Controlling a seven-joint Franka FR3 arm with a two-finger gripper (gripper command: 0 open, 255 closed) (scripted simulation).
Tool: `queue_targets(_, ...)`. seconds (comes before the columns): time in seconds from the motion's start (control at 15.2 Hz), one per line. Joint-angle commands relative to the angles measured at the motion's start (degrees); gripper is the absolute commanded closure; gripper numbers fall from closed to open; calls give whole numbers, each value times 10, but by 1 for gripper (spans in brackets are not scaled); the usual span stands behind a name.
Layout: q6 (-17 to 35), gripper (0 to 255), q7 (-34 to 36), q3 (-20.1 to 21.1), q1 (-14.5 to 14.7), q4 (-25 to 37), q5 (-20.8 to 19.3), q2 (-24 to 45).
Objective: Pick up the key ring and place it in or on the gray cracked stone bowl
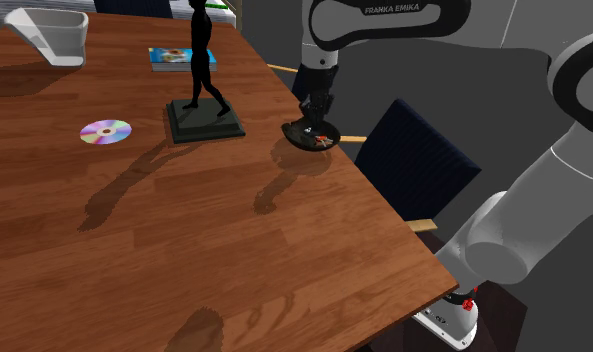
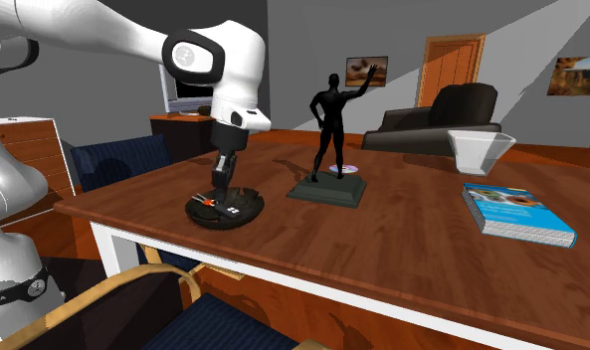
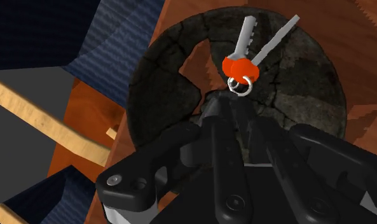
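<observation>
**Keys in the bowl, gripper low over them**

Starting from the shoulder view's left, a white bowl [image 1: 54, 35] sits at the far corner of the wooden table [image 1: 234, 230]. After it come a disc [image 1: 106, 131] lying flat, a book [image 1: 181, 58], and a black figurine [image 1: 200, 60] upright on its slab base. All of these but the figurine are well apart from the work, so only it stands near the arm's way in.

Further right, close to the table's edge, sits the dark cracked bowl [image 3: 158, 89] (grey-black, its cracks plain in the wrist view). It is near enough to the stand for the arm to come down on it steeply.

The key ring [image 3: 241, 69] lies inside this bowl. Two silvery keys fan out from an orange-red head, and the small ring is the part nearest the gripper [image 1: 312, 122]. The gripper hangs low in the bowl, right at that ring, and I cannot tell whether it clasps the ring or is free of it.

The keys look to rest against the bowl's inner surface, so the placing seems all but done. A straight lift should keep the ring from being dragged out.

Rightmost, a navy chair [image 1: 419, 160] stands just beside the table edge.
</observation>
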Motion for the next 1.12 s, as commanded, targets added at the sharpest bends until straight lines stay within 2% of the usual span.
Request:
queue_targets(0.0,0,255,0,0,0,0,0,0)
queue_targets(0.33,0,255,0,0,0,0,0,0)
queue_targets(0.4,0,0,0,0,0,0,0,0)
queue_targets(0.53,-44,0,152,2,2,7,2,-18)
queue_targets(0.59,-53,0,181,2,3,9,3,-21)
queue_targets(1.06,6,0,180,3,2,-62,4,-33)
